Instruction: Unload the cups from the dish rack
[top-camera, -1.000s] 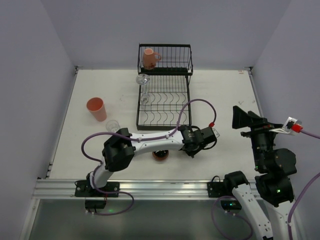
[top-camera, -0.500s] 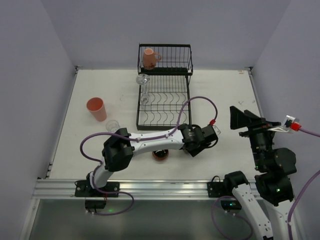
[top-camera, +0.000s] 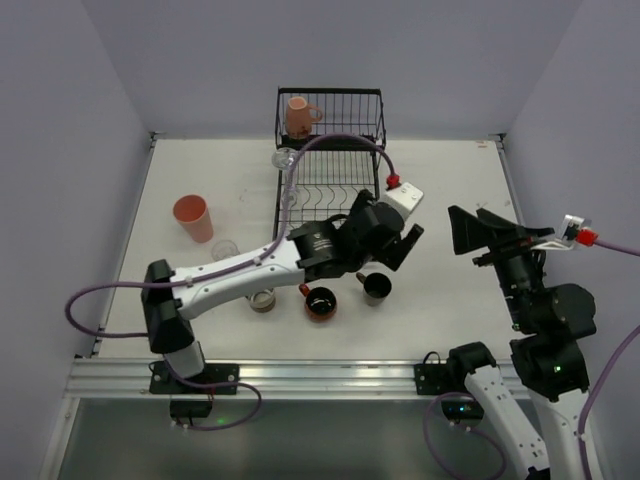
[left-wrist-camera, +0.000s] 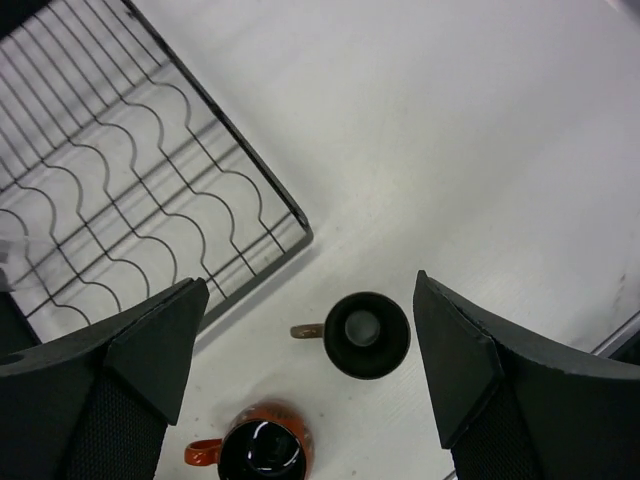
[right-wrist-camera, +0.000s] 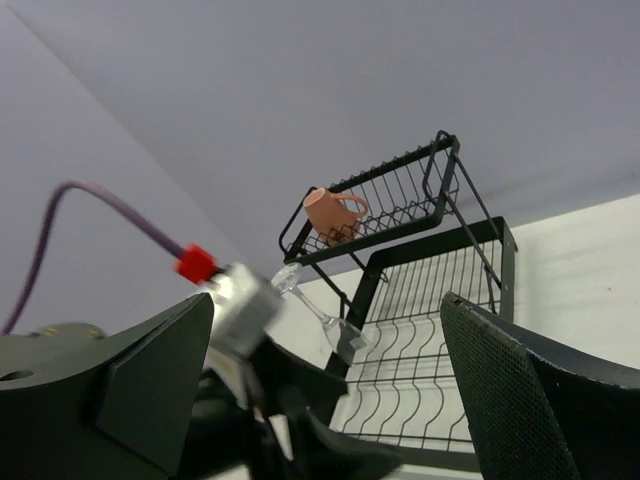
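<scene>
The black wire dish rack (top-camera: 330, 205) stands at the back of the table. A pink mug (top-camera: 297, 115) sits in its raised tier, and a clear stemmed glass (top-camera: 287, 170) leans at its left side. My left gripper (top-camera: 385, 250) hangs open high above a dark brown mug (top-camera: 376, 287) that stands upright on the table. In the left wrist view that mug (left-wrist-camera: 368, 334) sits free between the spread fingers (left-wrist-camera: 165, 335), beside an orange-red cup (left-wrist-camera: 262, 455). My right gripper (top-camera: 472, 232) is open and empty at the right; its wrist view shows the pink mug (right-wrist-camera: 335, 212).
On the table in front of the rack stand the orange-red cup (top-camera: 320, 303) and a white-and-brown cup (top-camera: 263, 299). A salmon tumbler (top-camera: 192, 218) and a small clear glass (top-camera: 225, 249) stand at the left. The left arm's purple cable (top-camera: 335, 140) arches over the rack.
My left gripper has opened and lifted off the dark brown mug, which now stands alone on the table. The left arm swung up and back toward the rack. The right gripper drifted slightly left.
</scene>
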